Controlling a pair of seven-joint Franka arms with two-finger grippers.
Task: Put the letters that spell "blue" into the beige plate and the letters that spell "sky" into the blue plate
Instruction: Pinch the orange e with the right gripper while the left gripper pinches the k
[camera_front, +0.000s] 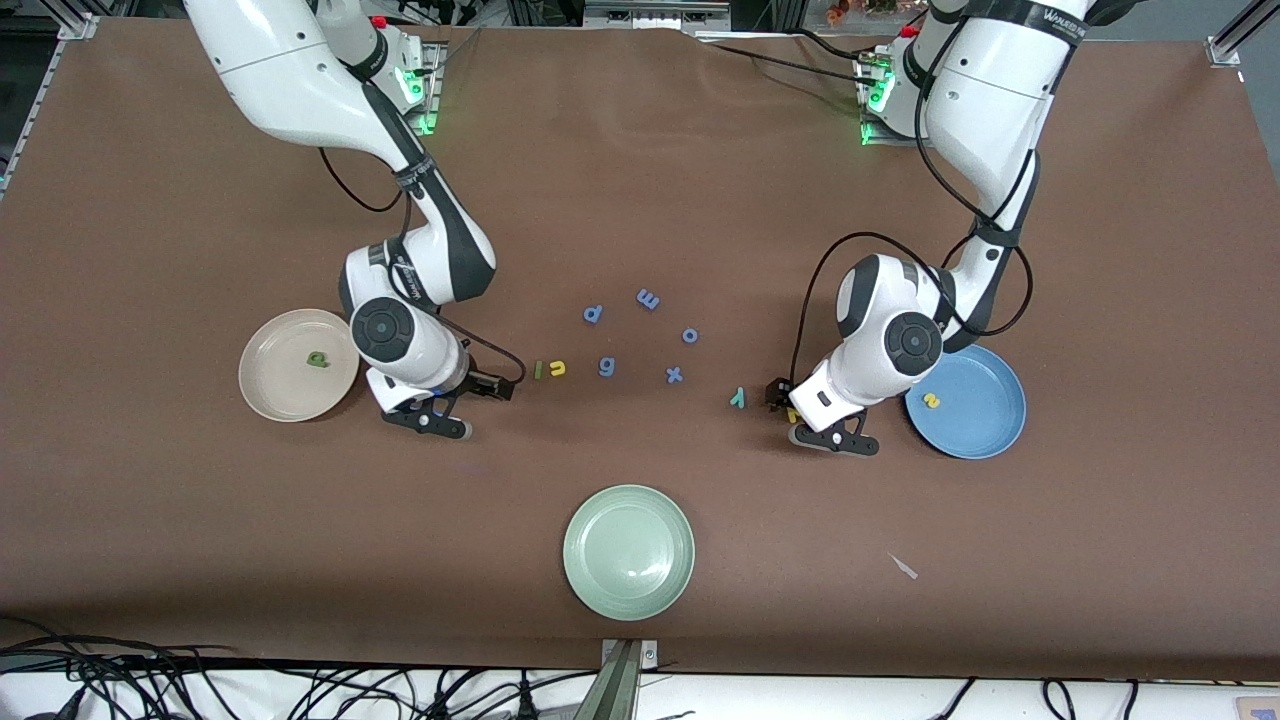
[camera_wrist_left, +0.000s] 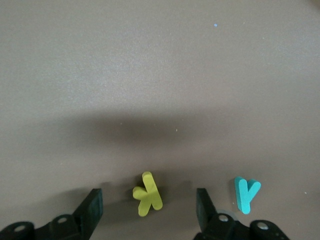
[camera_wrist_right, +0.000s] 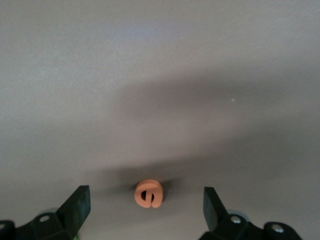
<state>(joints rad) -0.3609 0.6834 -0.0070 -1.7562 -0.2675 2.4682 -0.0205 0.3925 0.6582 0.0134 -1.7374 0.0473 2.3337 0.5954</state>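
Biggest stuff first: the beige plate (camera_front: 262, 392) at the right arm's end already holds the dark green b (camera_front: 317, 359), and the blue plate (camera_front: 985, 425) at the left arm's end has the yellow s (camera_front: 931, 401). A pale green plate (camera_front: 628, 551) sits empty nearest the camera.

Both arms look mid-pickup. The left gripper (camera_wrist_left: 148, 210) is down at the table, fingers apart and straddling the yellow k (camera_wrist_left: 147, 194), not pinching it yet; the teal y (camera_wrist_left: 246, 193) lies just beside. The right gripper (camera_wrist_right: 146, 206) is wide open around the orange e (camera_wrist_right: 148, 193).

Green l (camera_front: 538, 370) and yellow u (camera_front: 557, 368) wait nearby (4-5 periwinkle decoys too). Next, I'd guess: close squarely, these are tiny.
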